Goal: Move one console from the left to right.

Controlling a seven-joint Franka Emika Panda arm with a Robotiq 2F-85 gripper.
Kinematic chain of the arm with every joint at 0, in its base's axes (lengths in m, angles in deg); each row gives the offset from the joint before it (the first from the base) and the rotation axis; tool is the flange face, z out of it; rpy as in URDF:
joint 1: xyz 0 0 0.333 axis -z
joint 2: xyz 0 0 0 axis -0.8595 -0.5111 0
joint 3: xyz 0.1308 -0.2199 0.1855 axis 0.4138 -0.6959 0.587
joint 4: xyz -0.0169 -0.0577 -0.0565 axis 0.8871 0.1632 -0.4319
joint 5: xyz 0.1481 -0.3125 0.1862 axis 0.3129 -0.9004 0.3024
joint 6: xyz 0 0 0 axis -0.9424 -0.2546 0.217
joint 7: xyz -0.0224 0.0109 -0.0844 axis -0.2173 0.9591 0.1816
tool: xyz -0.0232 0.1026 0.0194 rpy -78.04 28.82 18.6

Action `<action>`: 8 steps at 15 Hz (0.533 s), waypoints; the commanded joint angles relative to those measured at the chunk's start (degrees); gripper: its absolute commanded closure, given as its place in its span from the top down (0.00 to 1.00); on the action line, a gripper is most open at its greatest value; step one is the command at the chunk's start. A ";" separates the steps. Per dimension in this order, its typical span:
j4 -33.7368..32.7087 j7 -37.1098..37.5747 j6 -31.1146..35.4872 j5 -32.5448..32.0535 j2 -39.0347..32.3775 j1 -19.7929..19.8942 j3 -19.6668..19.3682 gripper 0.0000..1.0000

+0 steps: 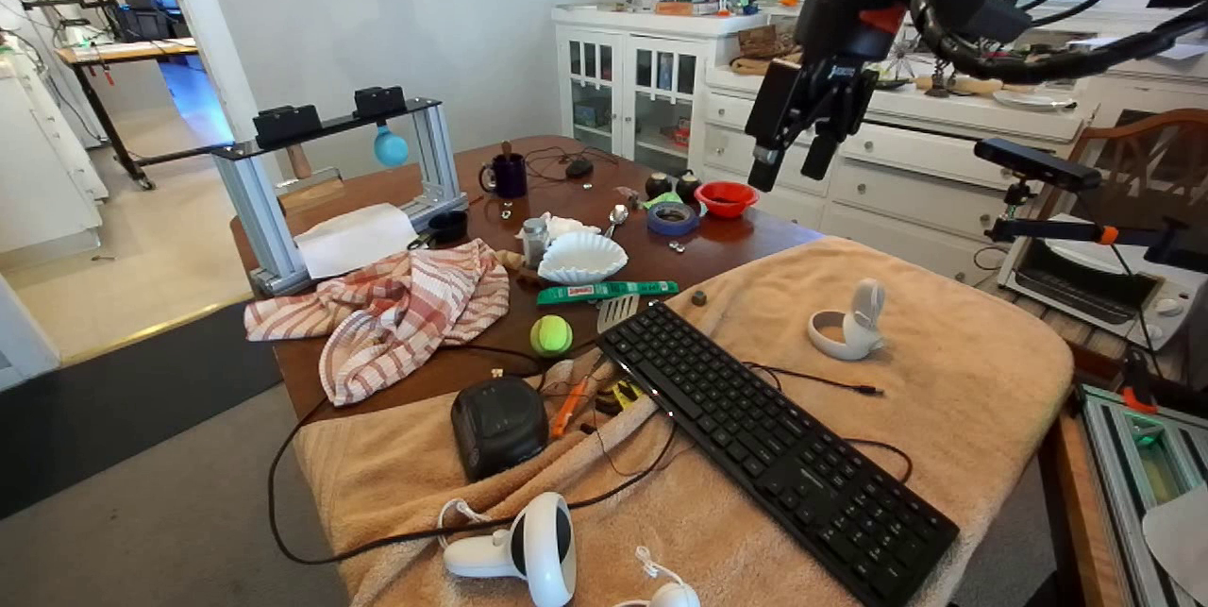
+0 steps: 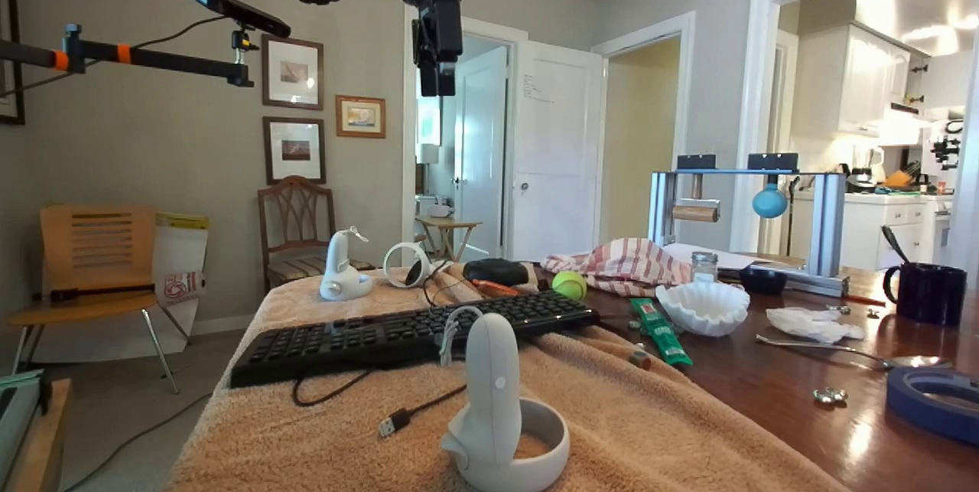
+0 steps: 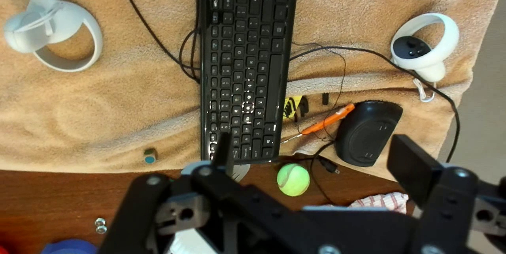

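Wrist view: the claw (image 3: 312,153) is hanging open, holding nothing; the console (image 3: 65,23) is sitting on the towel (image 3: 130,100), left of the keyboard (image 3: 245,64). Before lowering, the claw should be centring over the console's handle (image 3: 29,32), straddling it squarely.

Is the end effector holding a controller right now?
No: in the wrist view, the end effector has its jaws wide apart, with nothing gripped between them.
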 commanded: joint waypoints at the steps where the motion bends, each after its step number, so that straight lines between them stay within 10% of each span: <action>1: -3.03 9.06 -0.92 -0.32 -4.34 -0.51 3.87 1.00; 8: -6.83 18.51 -0.12 0.92 -9.62 -3.99 8.01 1.00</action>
